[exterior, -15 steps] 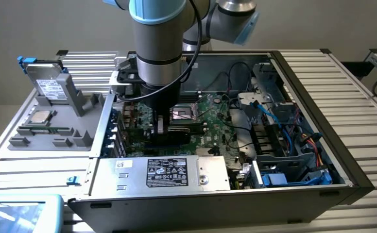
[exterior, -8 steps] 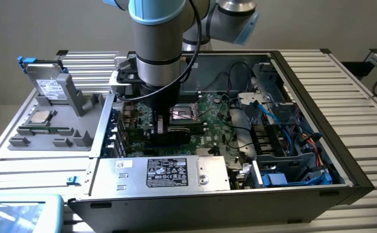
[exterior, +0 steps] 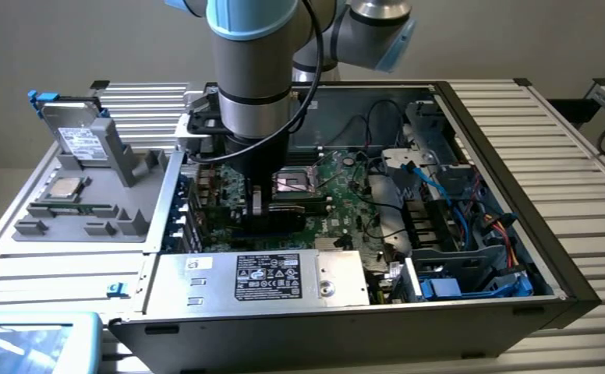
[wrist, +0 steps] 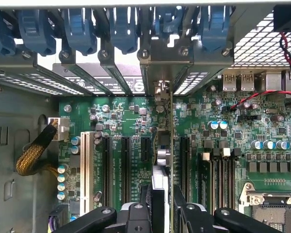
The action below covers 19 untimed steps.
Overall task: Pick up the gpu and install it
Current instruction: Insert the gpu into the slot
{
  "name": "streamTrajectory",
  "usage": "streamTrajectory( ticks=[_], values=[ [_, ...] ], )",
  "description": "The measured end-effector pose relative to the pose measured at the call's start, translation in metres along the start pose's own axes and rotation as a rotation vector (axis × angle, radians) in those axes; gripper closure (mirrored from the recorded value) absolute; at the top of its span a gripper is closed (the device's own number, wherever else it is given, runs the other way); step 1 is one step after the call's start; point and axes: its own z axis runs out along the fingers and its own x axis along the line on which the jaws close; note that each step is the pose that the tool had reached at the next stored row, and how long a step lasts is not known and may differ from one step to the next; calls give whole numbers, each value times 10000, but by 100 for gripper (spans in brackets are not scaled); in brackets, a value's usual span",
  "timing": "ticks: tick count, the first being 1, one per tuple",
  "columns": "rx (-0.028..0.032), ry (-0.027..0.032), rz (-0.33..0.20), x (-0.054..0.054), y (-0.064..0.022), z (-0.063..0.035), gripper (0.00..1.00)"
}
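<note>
One card in play: we see our claw (wrist: 161, 206) pinching the gpu (wrist: 170, 145) edge-on, upright over the motherboard (wrist: 126, 116) slots inside the case (exterior: 511, 257).

The gpu (wrist: 170, 145) was a thin green circuit card with a dull metal bracket, the computer case (exterior: 511, 257) matt black metal, the worktop (exterior: 573, 140) ribbed aluminium.

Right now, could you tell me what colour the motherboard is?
Green; the motherboard shows best in the wrist view.
</note>
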Motion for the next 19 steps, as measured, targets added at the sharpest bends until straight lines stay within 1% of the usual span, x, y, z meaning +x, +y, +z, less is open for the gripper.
streamTrajectory(
  ticks=[15,19],
  values=[
    [0,-1,0,1,-6,18,72],
    [3,-2,-1,1,4,26,72]
  ],
)
